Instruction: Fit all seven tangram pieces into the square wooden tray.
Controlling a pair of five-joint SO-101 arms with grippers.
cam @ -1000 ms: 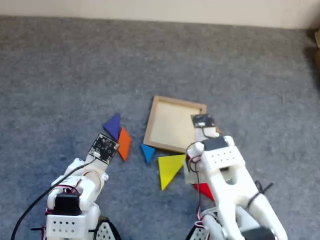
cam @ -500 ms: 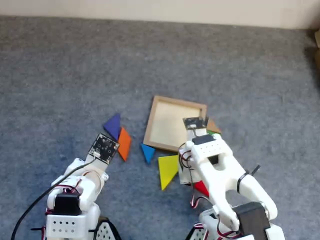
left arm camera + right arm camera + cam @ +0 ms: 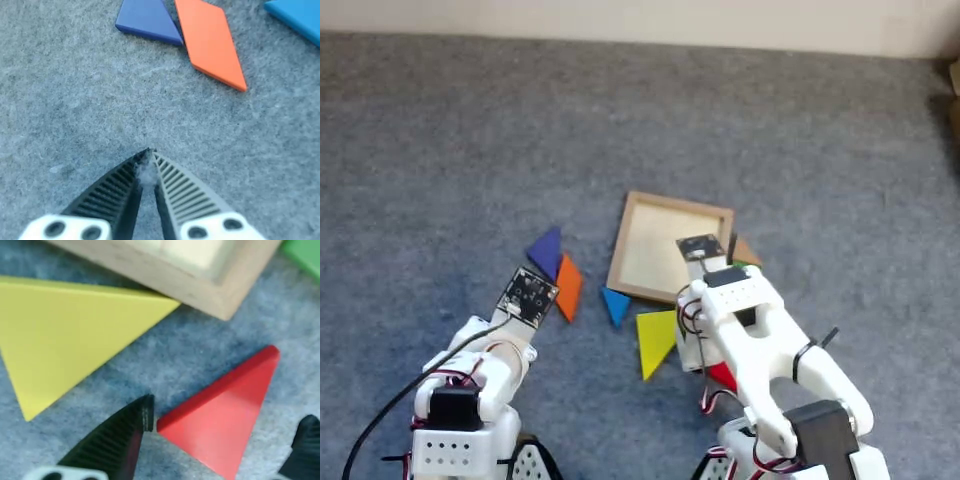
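Your right wrist view bares the red triangle (image 3: 220, 410), which lies half under the arm in the high view. Your right hand (image 3: 225, 426) is spread wide astride it, one fingertip (image 3: 144, 416) beside its corner. Your left hand (image 3: 148, 159) is pressed together, tips on the table (image 3: 440, 150). One wooden tray (image 3: 655, 245) sits mid-table. Seven pieces lie outside it, the others being the yellow triangle (image 3: 657, 338), blue triangle (image 3: 615, 303), orange piece (image 3: 568, 287), navy triangle (image 3: 547, 252), green piece (image 3: 745, 264) and brown piece (image 3: 747, 250).
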